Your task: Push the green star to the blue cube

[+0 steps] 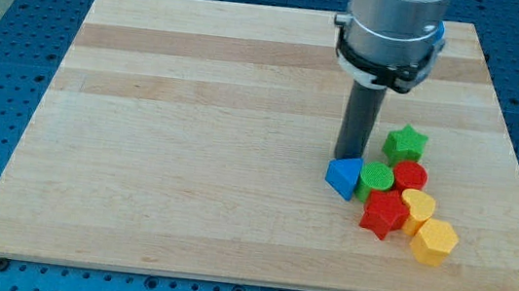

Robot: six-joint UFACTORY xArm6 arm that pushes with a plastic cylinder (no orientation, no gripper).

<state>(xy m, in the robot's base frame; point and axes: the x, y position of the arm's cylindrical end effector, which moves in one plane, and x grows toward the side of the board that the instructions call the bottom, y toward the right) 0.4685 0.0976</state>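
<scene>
The desk (190, 157) is a pale wooden board on a blue perforated base, and all the blocks but the blue cube, mostly hidden behind the arm at the top edge, sit in one cluster toward its right edge, nearer the bottom-right corner than the top-right. The arm's grey housing enters at the top edge, and its dark rod descends to my tip (350, 157), which stands at the cluster's upper left. The arm carries no pincer, so nothing is grasped or clenched; the rod only pushes. The green star (405, 143) lies just to the view's right of my tip and slightly toward the top edge, close to the rod but seemingly apart from it. The blue block (343, 178), wedge-shaped and not the task's blue cube, lies directly below my tip and appears to touch it. The coming push therefore runs from the star's lower side toward the top edge, and my tip probably has to pass round the star first. A green cylinder (377, 178), red cylinder (411, 175), red star (384, 215), yellow heart (419, 207) and yellow hexagon (434, 242) lie below the star, out of that path. The blue block hides its contact with my tip.
</scene>
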